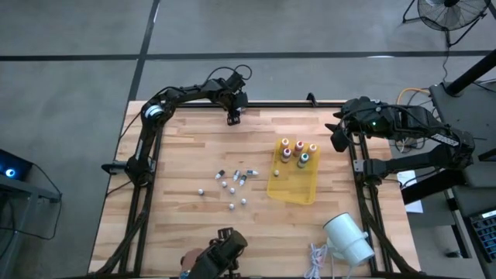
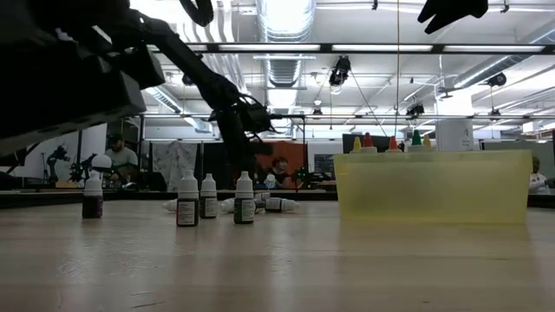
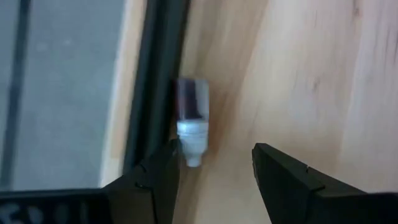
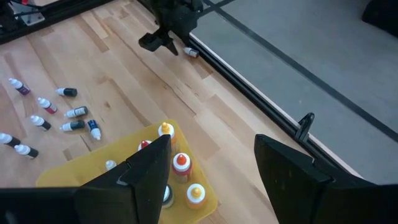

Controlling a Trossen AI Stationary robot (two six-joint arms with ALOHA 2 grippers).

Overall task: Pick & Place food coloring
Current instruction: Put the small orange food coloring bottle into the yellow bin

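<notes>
One small food coloring vial with a white cap lies on its side against the black rail at the table's far edge; the right wrist view shows this vial too. My left gripper hangs open just above it, pointing steeply down, with the vial's cap close to one finger. Several more vials are scattered mid-table, some upright. Bottles with coloured tops stand in the yellow tray. My right gripper waits open, high at the table's right side.
The black rail runs along the far edge beside the left gripper. A big white cylinder and a cable lie near the front right. A dark device sits at the near edge. Bare wood lies between the vials and the far rail.
</notes>
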